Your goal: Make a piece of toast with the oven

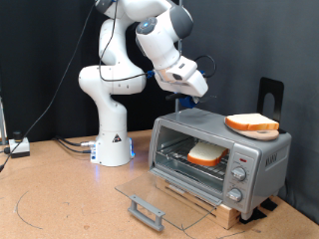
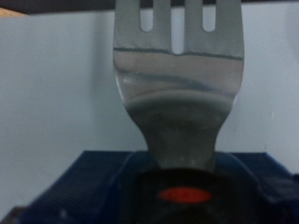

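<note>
The oven point(image 1: 219, 154) sat on the surface point(image 1: 60, 199) at the exterior view's right, its glass door point(image 1: 164, 199) dropped open. One piece of toast point(image 1: 207, 154) lay inside on the rack; a second slice point(image 1: 252, 123) rested on the roof. The gripper point(image 1: 185, 97) hung above the oven's left end, apparently clenched on a metal spatula point(image 2: 177, 84).

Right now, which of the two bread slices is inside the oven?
The slice on the wire rack, behind the open glass door. The other slice lies on a plate on top of the oven.
</note>
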